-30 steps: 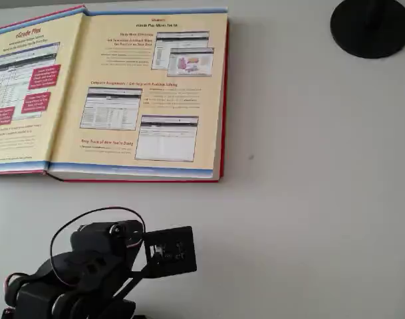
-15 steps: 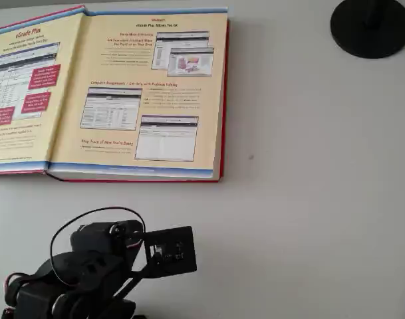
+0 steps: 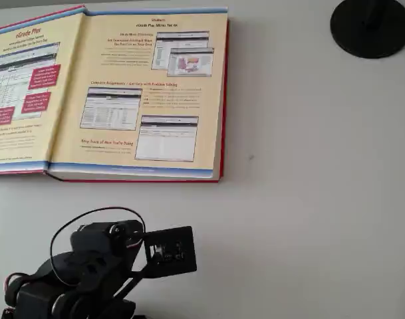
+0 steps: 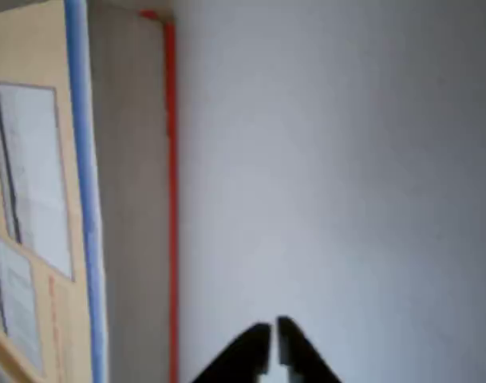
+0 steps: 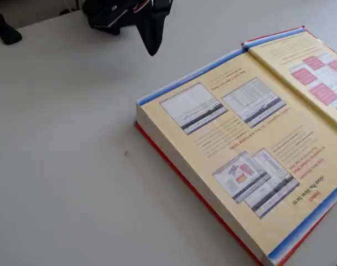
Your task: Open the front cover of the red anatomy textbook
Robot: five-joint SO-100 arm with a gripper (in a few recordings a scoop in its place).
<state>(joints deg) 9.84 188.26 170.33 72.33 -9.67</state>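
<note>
The red anatomy textbook [image 3: 145, 100] lies open at the table's back left in the overhead view. Its front cover [image 3: 19, 93] is laid flat to the left, its pale yellow inner side with red boxes facing up. The fixed view shows the same book [image 5: 234, 149] with the cover [image 5: 315, 66] at the far right. My gripper [image 4: 274, 329] is shut with nothing between its black fingers. It hangs over bare table beside the book's page edge [image 4: 131, 207]. In the fixed view the gripper [image 5: 152, 50] points down, clear of the book's near corner. The folded arm [image 3: 89, 266] sits in front of the book.
A black round disc [image 3: 370, 26] stands at the back right corner in the overhead view. A dark foot [image 5: 2, 29] shows at the top left of the fixed view. Open white table [image 3: 308, 199] stretches to the right of the book and the arm.
</note>
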